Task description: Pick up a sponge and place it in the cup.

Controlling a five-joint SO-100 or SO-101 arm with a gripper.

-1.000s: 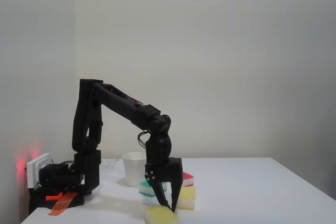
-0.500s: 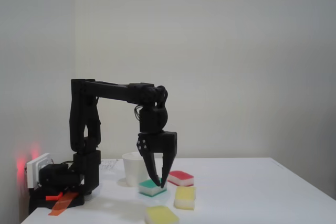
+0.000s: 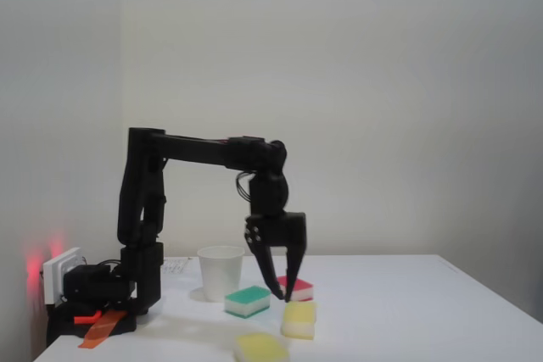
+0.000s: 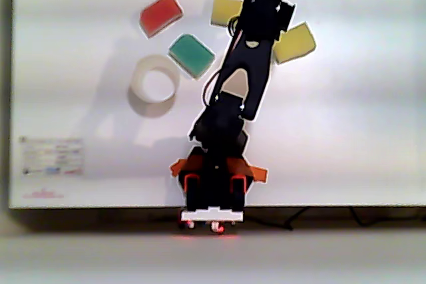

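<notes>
In the fixed view the black arm reaches out level from its base at the left end of the table point(image 3: 399, 311) and then drops straight down, so the gripper point(image 3: 283, 297) points at the surface with its two fingertips nearly together and nothing between them. The tips hang just above a yellow sponge point(image 3: 299, 320), with the red sponge point(image 3: 297, 287) right behind them and the green sponge point(image 3: 247, 300) just to the left. The cup point(image 3: 220, 273) stands upright further left, between the green sponge and the arm's base. A second yellow sponge point(image 3: 260, 348) sits at the near edge, partly cut off by the frame. In the other view, looking down, the arm covers the gripper, so I can't tell its state from there. One yellow sponge point(image 4: 224, 8) peeks out left of the wrist near the far edge, another point(image 4: 296, 42) to the right. The white cup point(image 4: 156, 81) sits beside the green sponge point(image 4: 191, 54), red one point(image 4: 161, 13) further back.
</notes>
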